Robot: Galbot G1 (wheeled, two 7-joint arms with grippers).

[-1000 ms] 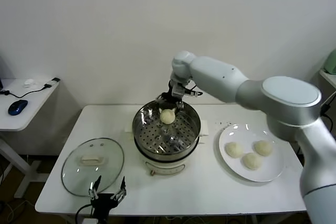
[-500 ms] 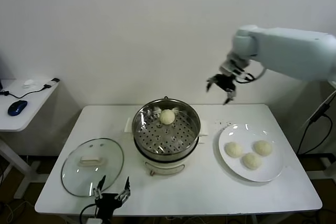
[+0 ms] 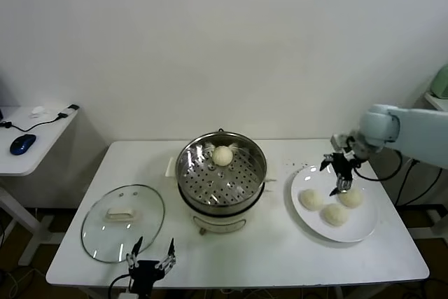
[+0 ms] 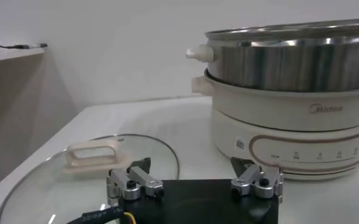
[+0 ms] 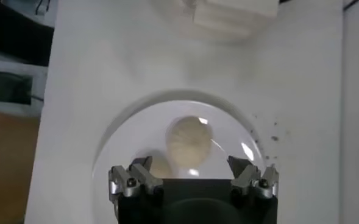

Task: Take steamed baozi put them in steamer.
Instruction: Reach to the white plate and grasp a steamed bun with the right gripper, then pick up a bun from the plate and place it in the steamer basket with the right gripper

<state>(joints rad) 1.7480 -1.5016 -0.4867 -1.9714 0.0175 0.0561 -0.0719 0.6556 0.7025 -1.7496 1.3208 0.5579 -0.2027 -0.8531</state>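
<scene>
Our right gripper, fingers spread and empty, hangs over the plate; nearest bun lies just below it. One bun is in the steamer. Left gripper parked spread, far off.

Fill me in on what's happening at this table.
A robot is moving baozi from a plate into a steamer. One bun already sits in the steamer; three remain on the plate. The right gripper, open and empty, hovers over the plate near the farthest bun. The left gripper waits open by the glass lid.
</scene>
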